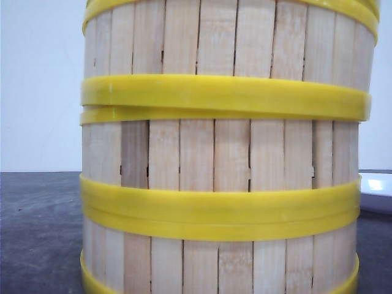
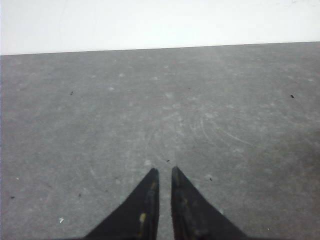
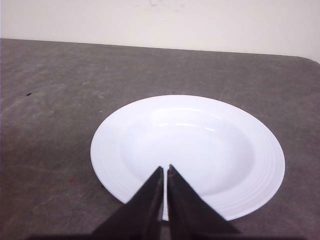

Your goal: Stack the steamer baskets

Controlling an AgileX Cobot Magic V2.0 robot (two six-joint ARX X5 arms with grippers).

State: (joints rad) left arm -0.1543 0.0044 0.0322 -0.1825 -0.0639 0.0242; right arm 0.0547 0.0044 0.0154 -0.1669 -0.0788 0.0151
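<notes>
Three baskets stacked upright fill front view; only R wrist shows whole plate. L gripper, R gripper both near-closed, empty.

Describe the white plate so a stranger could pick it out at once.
On the grey table, look just beyond the right gripper. The plate lies there empty: round, glossy white, with a wide ridged rim, nothing like the slatted, yellow-rimmed steamer baskets.

Stacked round steamer baskets show pale bamboo slats banded by yellow plastic rims; round white plate, seemingly faintly ridged; speckled grey counter.
</notes>
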